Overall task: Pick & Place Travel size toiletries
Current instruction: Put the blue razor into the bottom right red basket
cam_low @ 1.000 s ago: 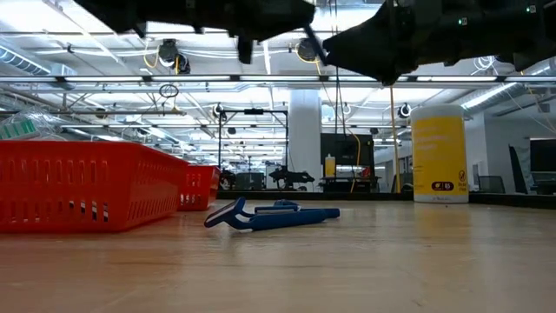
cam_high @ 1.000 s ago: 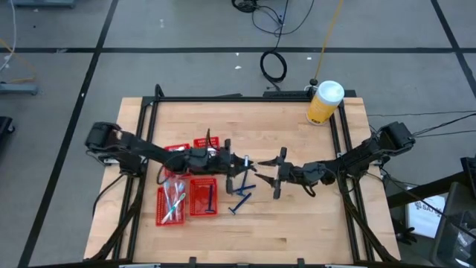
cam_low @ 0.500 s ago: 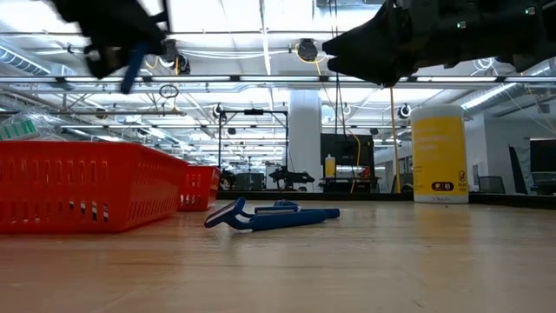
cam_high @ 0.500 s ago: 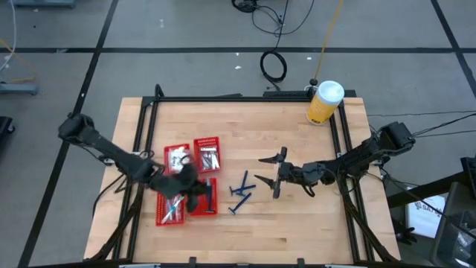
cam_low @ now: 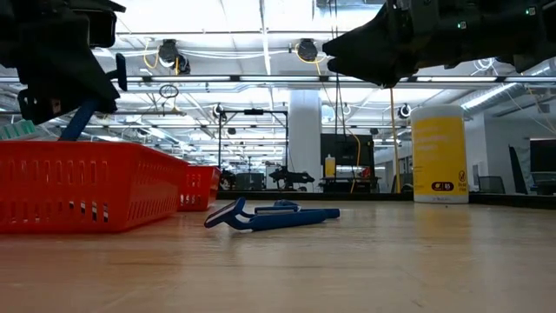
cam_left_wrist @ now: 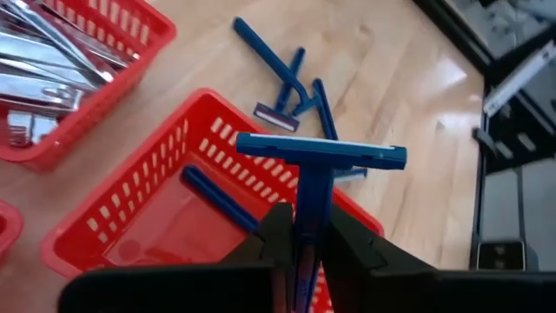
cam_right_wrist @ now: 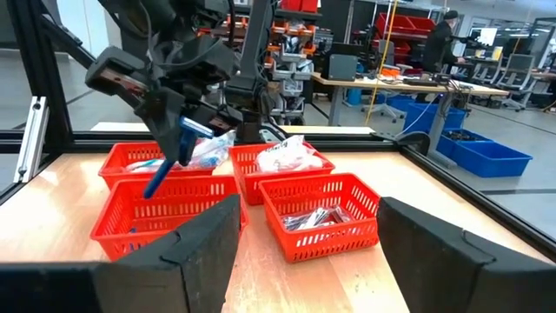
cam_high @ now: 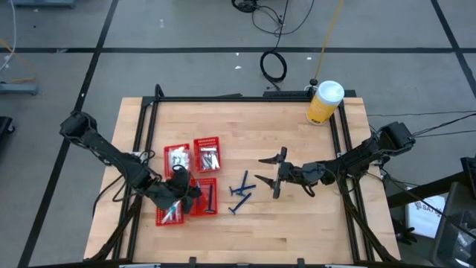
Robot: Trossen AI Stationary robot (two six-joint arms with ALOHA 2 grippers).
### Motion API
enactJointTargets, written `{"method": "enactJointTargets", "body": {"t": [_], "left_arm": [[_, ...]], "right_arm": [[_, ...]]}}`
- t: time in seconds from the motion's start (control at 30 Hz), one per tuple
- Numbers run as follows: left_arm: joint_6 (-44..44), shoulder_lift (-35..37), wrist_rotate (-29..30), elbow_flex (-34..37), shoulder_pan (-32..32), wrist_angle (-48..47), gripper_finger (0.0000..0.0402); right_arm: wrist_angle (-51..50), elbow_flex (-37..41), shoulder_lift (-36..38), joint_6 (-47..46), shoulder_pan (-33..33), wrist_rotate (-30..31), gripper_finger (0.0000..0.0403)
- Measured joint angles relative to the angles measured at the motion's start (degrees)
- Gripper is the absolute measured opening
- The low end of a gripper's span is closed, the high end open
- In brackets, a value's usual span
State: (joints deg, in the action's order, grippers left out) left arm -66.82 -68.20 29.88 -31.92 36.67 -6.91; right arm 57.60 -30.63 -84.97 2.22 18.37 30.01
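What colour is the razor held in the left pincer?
Dark blue. The razor, clamped in the left pincer, shows best in the left wrist view.

Table (cam_high: 297,223): pale wood planks, black frame rails along its edges; floor around it grey with dark stripes.
Four baskets (cam_right_wrist: 317,204): red mesh throughout.
Razor in the left gripper (cam_left_wrist: 300,252): solid dark blue handle and head (cam_left_wrist: 320,152); gripper fingers dark, near black.
Razor lying in the basket below it (cam_left_wrist: 217,198): same dark blue.
Loose razors on the table (cam_high: 240,195): dark blue; one head shows a pale strip (cam_left_wrist: 276,116).
Tubes (cam_left_wrist: 43,61): silver, shiny.
Packets (cam_right_wrist: 291,155): white.
Toothbrushes (cam_high: 172,210): light blue and white.
Jar (cam_high: 324,102): yellow body, white lid; small dark label low on the side (cam_low: 444,185).
Right gripper (cam_high: 273,175): black.
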Motion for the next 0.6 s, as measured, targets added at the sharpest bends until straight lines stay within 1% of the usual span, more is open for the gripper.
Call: {"method": "enactJointTargets", "body": {"t": [0.13,0.43,0.6], "left_arm": [[1.1,0.0,-2.2,0.0,-0.2,0.1,0.0070],[2.3,0.0,-2.9,0.0,-0.2,0.0,0.0189],[4.7,0.0,-2.9,0.0,-0.4,0.0,0.0226]], "right_arm": [[0.0,0.0,0.0,0.0,0.0,0.0,0.0256],[0.0,0.0,0.0,0.1,0.0,0.0,0.0255],[-0.4,0.0,0.0,0.0,0.0,-0.1,0.0254]]}}
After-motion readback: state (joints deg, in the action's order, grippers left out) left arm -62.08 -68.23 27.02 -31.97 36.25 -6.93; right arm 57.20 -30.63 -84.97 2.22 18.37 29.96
